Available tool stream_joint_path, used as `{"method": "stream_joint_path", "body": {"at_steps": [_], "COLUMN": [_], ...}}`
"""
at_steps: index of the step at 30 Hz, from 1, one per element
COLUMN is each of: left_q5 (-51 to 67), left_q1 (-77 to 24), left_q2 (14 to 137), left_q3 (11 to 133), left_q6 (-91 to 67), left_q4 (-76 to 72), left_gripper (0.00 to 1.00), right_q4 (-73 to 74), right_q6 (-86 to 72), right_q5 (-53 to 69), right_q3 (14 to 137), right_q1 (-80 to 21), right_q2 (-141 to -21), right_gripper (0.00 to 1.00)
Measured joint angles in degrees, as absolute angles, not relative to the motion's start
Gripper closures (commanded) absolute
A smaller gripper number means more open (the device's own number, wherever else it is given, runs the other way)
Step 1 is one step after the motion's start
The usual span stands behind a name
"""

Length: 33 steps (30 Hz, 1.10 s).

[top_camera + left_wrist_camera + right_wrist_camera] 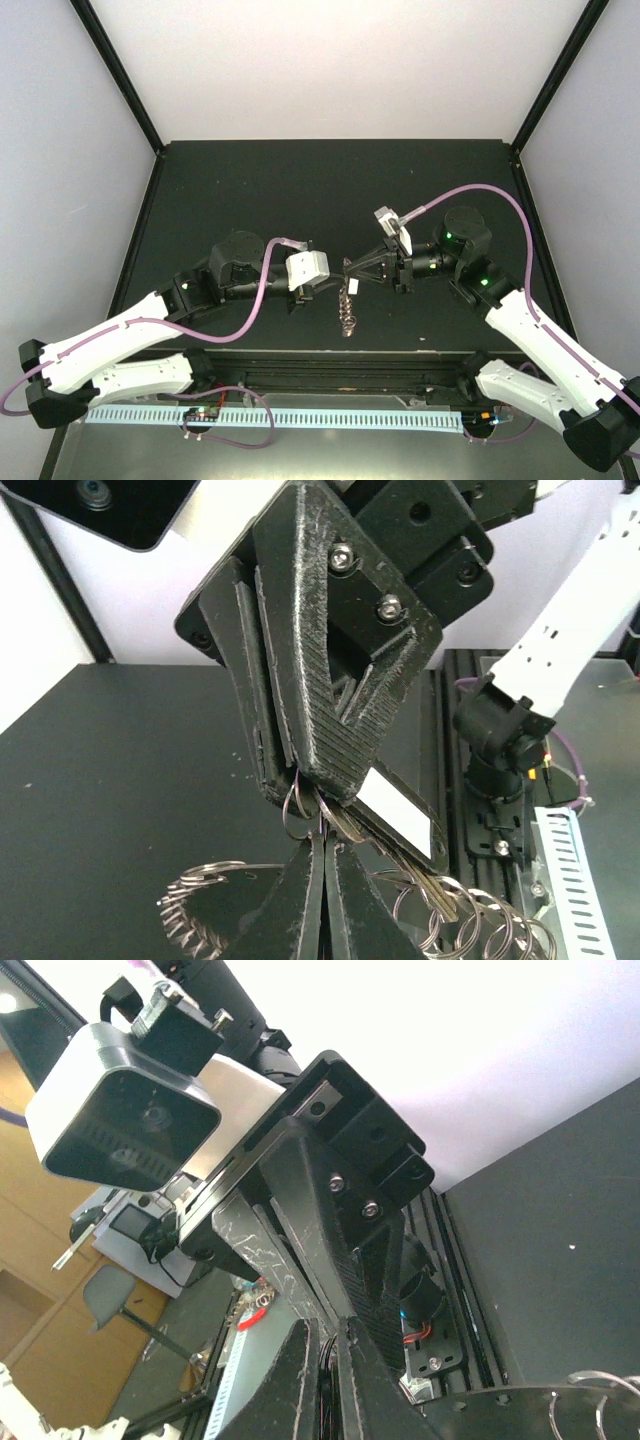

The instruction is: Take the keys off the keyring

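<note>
Left gripper point(322, 845) clenched on keyring point(200, 888) fringe; ring hangs below the tips. Key point(430, 888) just beside the tips, long axis slanting down from the pinch. Beyond, right gripper point(300, 792) clenched on same clump, tip-to-tip; both arms equally near.

Left tool point(321, 865), right tool point(329, 1345): clamped, tip-to-tip.

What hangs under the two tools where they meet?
The keyring dangles below them, wire loops fanned out. The spot pinched by the left tool and right tool is covered by their fingers.
</note>
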State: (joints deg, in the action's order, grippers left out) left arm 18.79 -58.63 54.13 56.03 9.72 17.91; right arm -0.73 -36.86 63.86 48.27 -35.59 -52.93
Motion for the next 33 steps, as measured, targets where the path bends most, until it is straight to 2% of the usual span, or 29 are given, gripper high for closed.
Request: {"method": "stream_joint_path", "body": {"at_steps": [5,6,13,15,17,23,28,33], "left_q5": [15.5,15.1,13.7,14.5,15.7,17.8,20.3,23.3], "left_q1": [-58.7,-58.7,-58.6,-58.5,-58.5,-58.0,-56.4,-55.4], "left_q2": [54.1,54.0,52.1,49.9,46.7,36.6,36.0,39.7], "left_q3": [56.0,56.0,52.9,51.3,50.0,48.7,50.5,54.0], "left_q6": [7.9,7.6,5.8,5.9,5.9,5.1,4.0,4.1], "left_q4": [18.4,18.4,19.0,19.3,19.0,16.0,14.9,16.0], "left_gripper": [0.96,0.9,0.27,0.12,0.03,0.01,0.01,0.1], "right_q4": [-1.1,-1.0,-3.7,-4.5,-4.8,-5.7,-7.4,-7.8], "right_q6": [-36.8,-36.4,-35.4,-34.7,-34.5,-33.9,-33.8,-33.7], "right_q5": [61.3,60.8,59.7,59.7,59.9,62.2,66.3,70.9], "right_q3": [48.1,48.1,48.1,48.1,48.2,49.4,51.8,53.8], "right_q1": [-35.7,-35.7,-37.3,-37.3,-37.3,-37.1,-37.1,-37.1], "right_q2": [-53.4,-53.3,-51.7,-51.3,-51.3,-51.8,-52.1,-52.2], "right_gripper": [0.99,0.99,0.99,0.99,0.99,0.99,0.99,0.99]}}
